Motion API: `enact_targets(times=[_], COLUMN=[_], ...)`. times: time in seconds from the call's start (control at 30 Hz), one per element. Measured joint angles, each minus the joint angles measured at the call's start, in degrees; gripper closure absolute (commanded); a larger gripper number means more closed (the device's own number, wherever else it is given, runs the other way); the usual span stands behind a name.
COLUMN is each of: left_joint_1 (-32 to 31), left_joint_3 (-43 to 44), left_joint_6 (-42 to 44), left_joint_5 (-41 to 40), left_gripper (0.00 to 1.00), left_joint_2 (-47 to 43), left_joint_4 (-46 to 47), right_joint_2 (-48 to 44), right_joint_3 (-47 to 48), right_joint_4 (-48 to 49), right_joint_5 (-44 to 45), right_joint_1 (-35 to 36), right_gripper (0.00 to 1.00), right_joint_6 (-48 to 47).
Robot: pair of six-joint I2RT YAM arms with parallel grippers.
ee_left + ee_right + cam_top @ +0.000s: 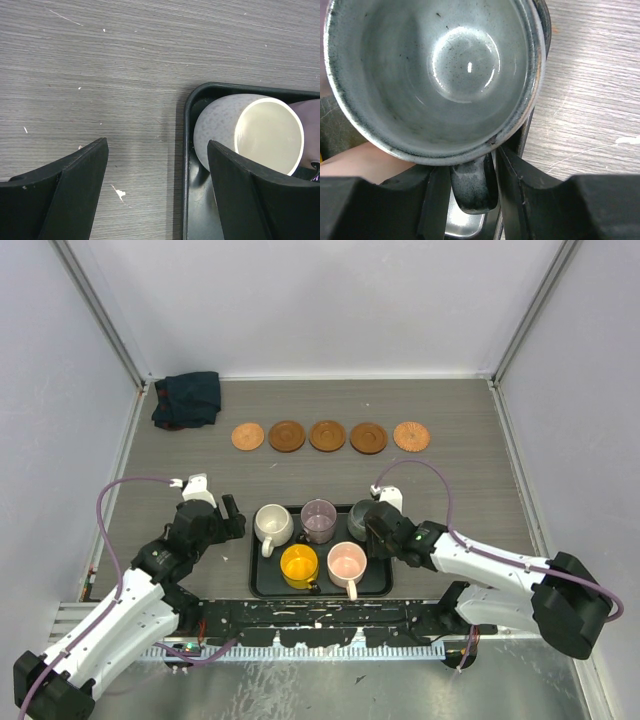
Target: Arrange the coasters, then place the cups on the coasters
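Five brown coasters (327,435) lie in a row at the back of the table. On the black tray (257,578) stand the cups: cream-white (272,523), mauve (319,519), grey-green (358,518), yellow (299,565) and pink (347,561). My right gripper (471,162) is at the tray's right end, its fingers still part open on either side of the grey-green cup's (435,75) handle (472,187). My left gripper (157,145) stands open just left of the tray. Both of its fingers are over bare table.
A dark teal cloth (187,400) lies bunched in the back left corner. White walls enclose the table on three sides. Between the tray and the coaster row runs a strip of bare wood-grain table (330,475).
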Motion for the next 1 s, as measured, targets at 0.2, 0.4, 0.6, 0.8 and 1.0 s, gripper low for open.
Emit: enact_targets(times=[0.2, 0.4, 0.6, 0.8, 1.0], left_joint_1=[0.0, 0.0, 0.0, 0.0, 0.0], left_joint_3=[0.0, 0.0, 0.0, 0.0, -0.5], left_joint_6=[0.0, 0.0, 0.0, 0.0, 0.0], left_joint_5=[0.0, 0.0, 0.0, 0.0, -0.1], left_gripper=[0.19, 0.19, 0.19, 0.19, 0.19], left_joint_2=[0.0, 0.0, -0.2, -0.3, -0.7], left_joint_4=[0.0, 0.0, 0.0, 0.0, 0.1], right_joint_2=[-0.3, 0.2, 0.9, 2.2, 2.6], right_joint_3=[-0.4, -0.5, -0.5, -0.4, -0.4], right_joint_4=[0.7, 1.0, 1.4, 1.9, 2.2], right_joint_5=[0.5, 0.5, 0.5, 0.5, 0.4], right_joint_1=[0.0, 0.0, 0.0, 0.0, 0.1], right_gripper=[0.56, 0.57, 0.57, 0.59, 0.63], right_joint_6=[0.1, 0.1, 0.1, 0.1, 0.0])
